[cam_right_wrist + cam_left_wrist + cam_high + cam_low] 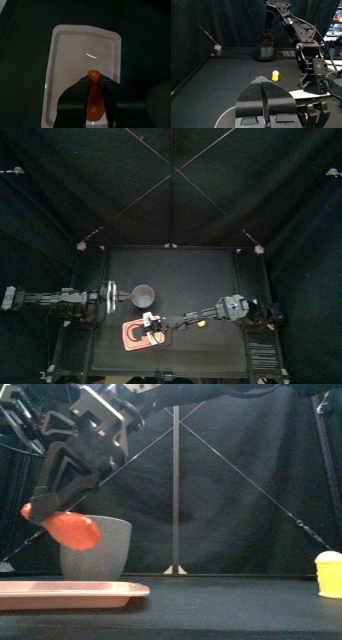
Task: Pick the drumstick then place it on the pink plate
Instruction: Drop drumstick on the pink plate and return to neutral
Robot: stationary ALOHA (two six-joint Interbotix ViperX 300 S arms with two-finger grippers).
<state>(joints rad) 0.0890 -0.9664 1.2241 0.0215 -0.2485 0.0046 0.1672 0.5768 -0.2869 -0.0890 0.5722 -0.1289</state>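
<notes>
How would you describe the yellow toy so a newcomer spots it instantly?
On the black table, look right of the pink tray and the grey cup. A yellow toy stands alone on bare tabletop; it is the only yellow thing, and unlike the orange drumstick, nothing holds it.

Nothing readable is showing in any view. The pink plate point(80, 45), the drumstick point(94, 85), the grey cup point(107, 554) and the small yellow toy point(330, 574) are all showing plain surfaces, with no words, labels, brand marks, numbers or signs appearing on them.
</notes>
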